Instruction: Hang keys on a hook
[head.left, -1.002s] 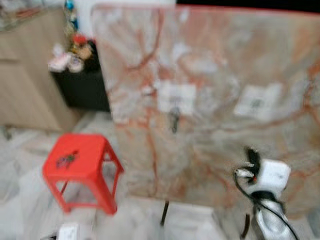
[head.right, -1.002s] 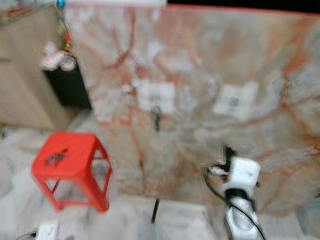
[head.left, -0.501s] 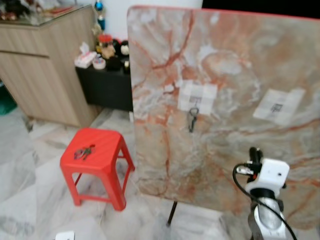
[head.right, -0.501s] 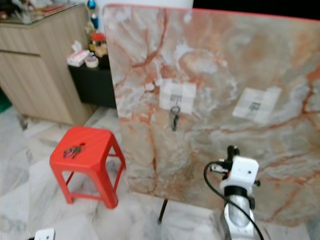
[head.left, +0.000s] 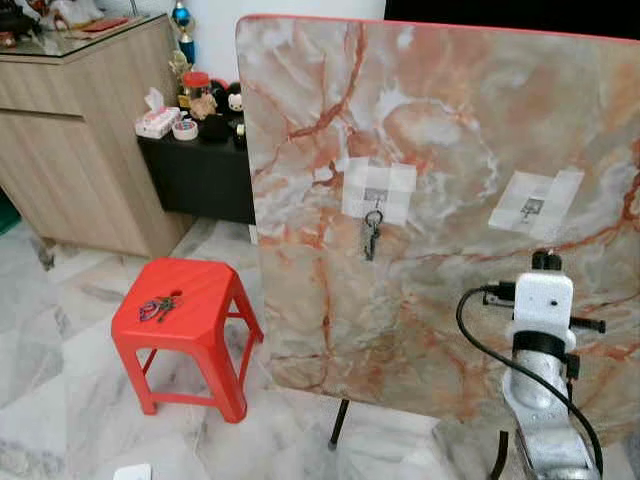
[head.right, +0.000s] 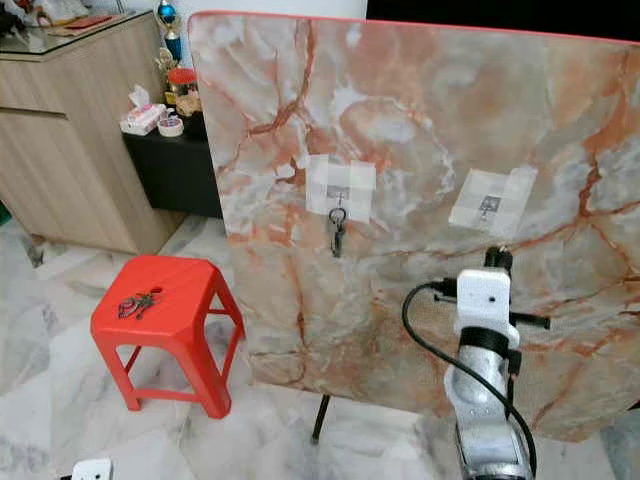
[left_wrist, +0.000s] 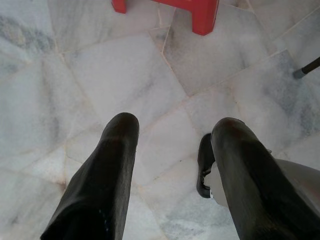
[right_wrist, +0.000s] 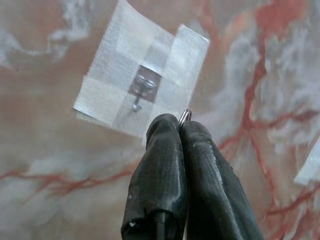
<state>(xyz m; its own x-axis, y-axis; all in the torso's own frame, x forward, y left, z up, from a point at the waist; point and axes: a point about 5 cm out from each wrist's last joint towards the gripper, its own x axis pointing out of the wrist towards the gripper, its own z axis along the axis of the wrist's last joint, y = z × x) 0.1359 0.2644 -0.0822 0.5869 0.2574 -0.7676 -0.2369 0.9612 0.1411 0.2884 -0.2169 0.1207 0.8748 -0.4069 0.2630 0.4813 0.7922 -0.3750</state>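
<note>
My right gripper (right_wrist: 179, 131) is pinched tight on a key ring (right_wrist: 184, 116), raised just below the empty hook (right_wrist: 140, 92) taped to the marble board (head.left: 450, 130). I judge the ring could miss that small hook or slip from my fingertips, since little metal protrudes. My left gripper (left_wrist: 172, 145) hangs spread over the floor. On the board I count two hooks; the other hook (head.left: 375, 197) carries hung keys (head.left: 371, 235). Left of the board, one red stool (head.left: 185, 305) holds one more bunch (head.left: 158, 307).
</note>
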